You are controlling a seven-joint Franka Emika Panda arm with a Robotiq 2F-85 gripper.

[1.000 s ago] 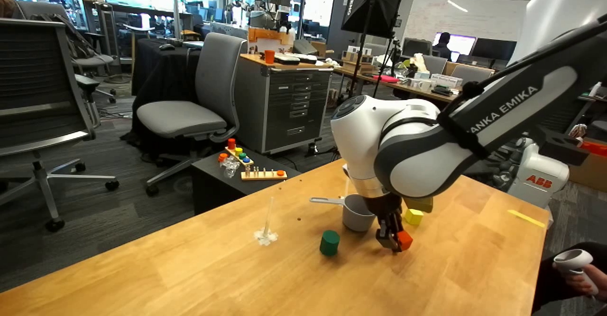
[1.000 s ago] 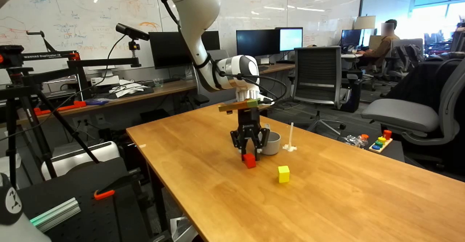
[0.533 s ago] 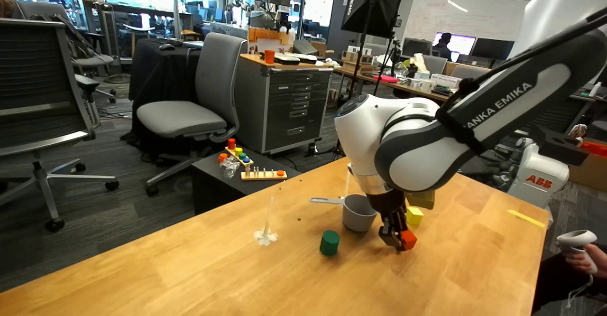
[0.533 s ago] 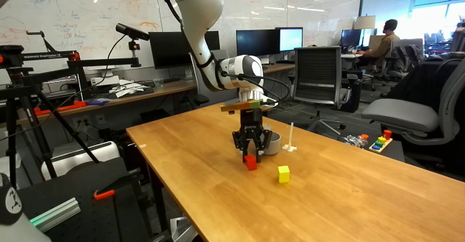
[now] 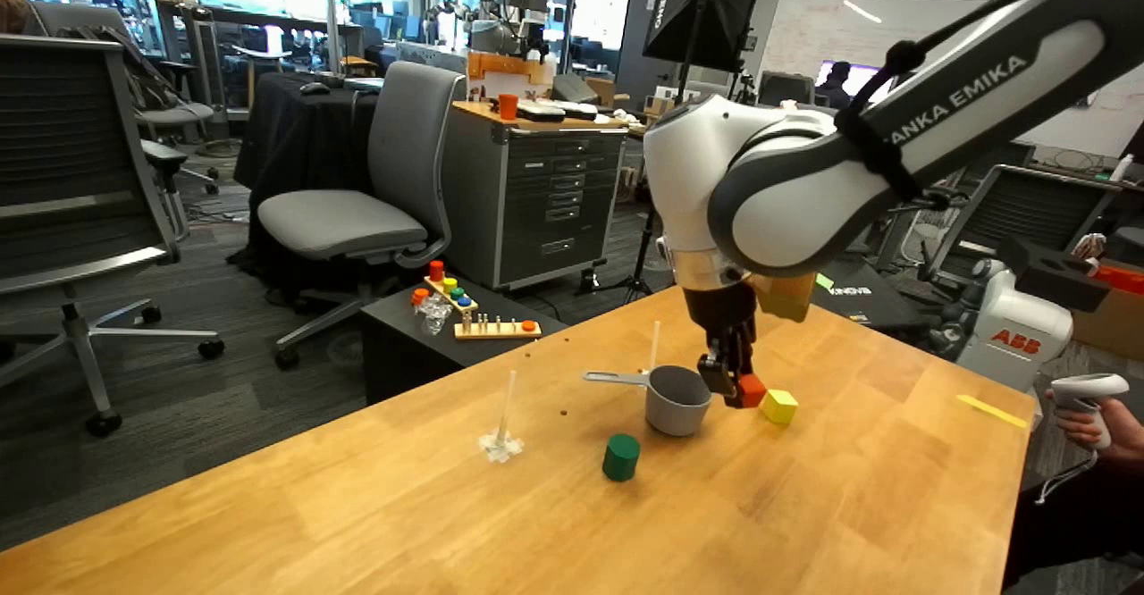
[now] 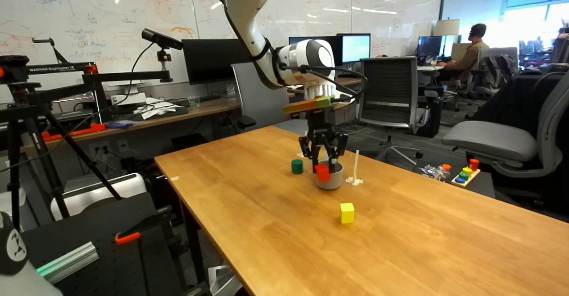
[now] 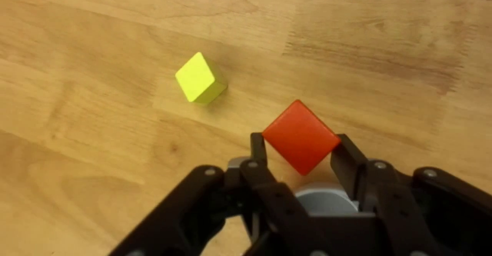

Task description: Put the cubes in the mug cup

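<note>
My gripper [image 5: 731, 389] is shut on the red cube [image 5: 752, 390] and holds it above the table beside the mug cup. In the wrist view the red cube [image 7: 301, 137] is pinched by two opposite corners between the fingertips [image 7: 300, 140]. The grey mug cup [image 5: 677, 409] stands upright, its handle pointing away from the gripper. In the wrist view only part of the mug's rim [image 7: 324, 200] shows behind the fingers. In an exterior view the red cube [image 6: 322, 173] overlaps the mug [image 6: 336, 180]. The yellow cube [image 5: 779, 406] and the green block [image 5: 621, 457] stand on the table.
A thin upright stick on a white base [image 5: 503, 443] stands left of the green block. Another thin stick [image 5: 655, 345] stands behind the mug. A black side table with peg toys [image 5: 496, 331] is beyond the table edge. Yellow tape [image 5: 990, 411] lies near a corner.
My gripper has lifted the red cube off the table and carried it toward the mug. The green block now shows in an exterior view where the gripper hid it. The other cubes stayed put.
</note>
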